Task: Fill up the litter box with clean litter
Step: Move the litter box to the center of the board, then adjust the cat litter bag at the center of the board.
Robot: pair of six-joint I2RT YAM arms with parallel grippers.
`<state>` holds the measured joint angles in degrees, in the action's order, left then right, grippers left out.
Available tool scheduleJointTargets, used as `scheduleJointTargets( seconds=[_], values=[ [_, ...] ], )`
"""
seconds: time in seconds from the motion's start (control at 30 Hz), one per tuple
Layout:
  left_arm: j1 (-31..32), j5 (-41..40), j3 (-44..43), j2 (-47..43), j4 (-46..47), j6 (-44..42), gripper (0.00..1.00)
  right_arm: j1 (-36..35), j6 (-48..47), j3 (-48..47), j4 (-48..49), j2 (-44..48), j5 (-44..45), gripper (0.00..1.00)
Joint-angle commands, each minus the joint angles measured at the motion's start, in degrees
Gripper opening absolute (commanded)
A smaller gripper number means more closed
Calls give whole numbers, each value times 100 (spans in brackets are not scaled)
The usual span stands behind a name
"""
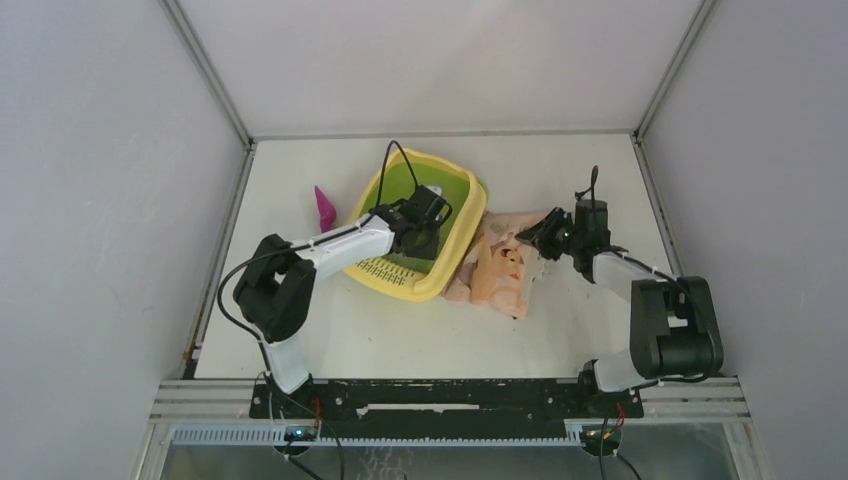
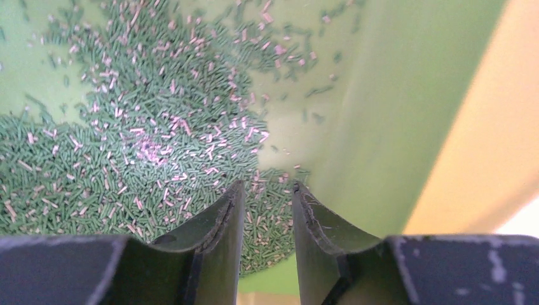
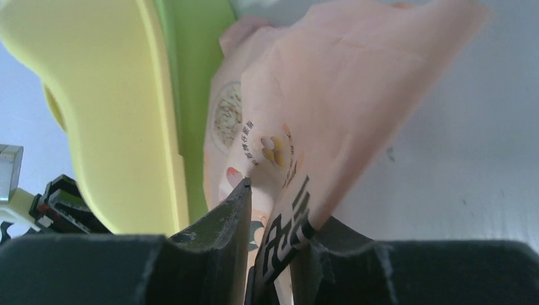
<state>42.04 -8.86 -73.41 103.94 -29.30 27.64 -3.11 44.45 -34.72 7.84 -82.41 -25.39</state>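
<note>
The litter box (image 1: 461,246), with a pale yellow rim and a lime-green basin, stands mid-table. My left gripper (image 1: 432,214) reaches into the basin. In the left wrist view its fingers stand apart with nothing between them (image 2: 267,185), just above a heap of litter (image 2: 127,127), small green and pink pellets on the green floor by the wall (image 2: 394,127). My right gripper (image 1: 546,232) is shut on the edge of the peach-pink printed bag (image 1: 500,265). In the right wrist view the bag (image 3: 330,82) rises from between the jaws (image 3: 279,204), next to the box's yellow rim (image 3: 95,114).
A magenta scoop (image 1: 325,207) lies on the table just left of the litter box. The bag sprawls against the box's right side. White enclosure walls stand at the left, right and back of the table (image 1: 560,330).
</note>
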Motion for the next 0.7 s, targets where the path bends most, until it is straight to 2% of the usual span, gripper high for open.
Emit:
scheduleJointTargets(
  seconds=[0.0,0.27,0.47,0.67],
  values=[
    [126,139,-661,-25,-41,118,38,66,-102,-653,530,-232,-199,33],
    [121,313,-1441,433,-163,100,38,478,-256,-999,708,-705,-624,35],
    [126,363,-1733,682,-173,150,38,481,-72,-1401,1226,-1333,-1115,36],
    [26,315,-2032,721,-247,97,38,457,-254,-2008,986,-1700,-1330,36]
  ],
)
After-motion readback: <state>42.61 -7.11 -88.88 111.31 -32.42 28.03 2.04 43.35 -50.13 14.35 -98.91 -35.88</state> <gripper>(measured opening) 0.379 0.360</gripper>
